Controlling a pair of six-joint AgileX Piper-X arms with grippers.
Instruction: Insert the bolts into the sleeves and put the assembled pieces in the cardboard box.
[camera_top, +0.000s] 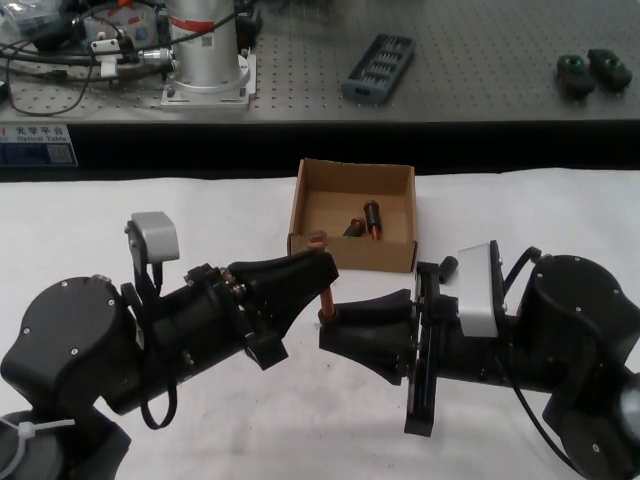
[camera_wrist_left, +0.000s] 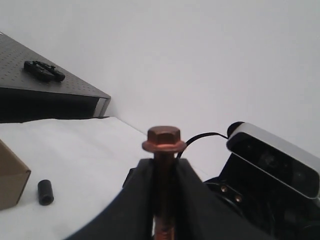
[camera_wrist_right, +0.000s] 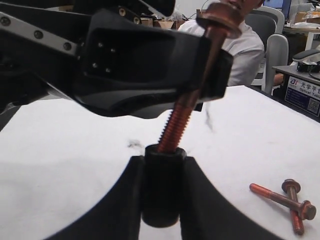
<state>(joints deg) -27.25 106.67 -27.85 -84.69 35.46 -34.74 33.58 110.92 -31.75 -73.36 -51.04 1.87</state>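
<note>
The cardboard box (camera_top: 352, 256) stood just behind both arms, with a few pieces lying in it. My left gripper (camera_wrist_left: 163, 172) pinched the bolt (camera_wrist_right: 181, 120) below its head, and my right gripper (camera_wrist_right: 161, 186) clamped the sleeve (camera_wrist_right: 161, 197), with the threaded tip at its mouth. I judged the bolt leaned off the sleeve's axis, so I should square it before pushing. How deep the tip sat, I couldn't tell.

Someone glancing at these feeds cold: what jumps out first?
The copper bolt, clamped in the left gripper, meets the mouth of the black sleeve held by the right gripper, just in front of the cardboard box. Next come the pieces lying in that box and two spare bolts on the white cloth.
</note>
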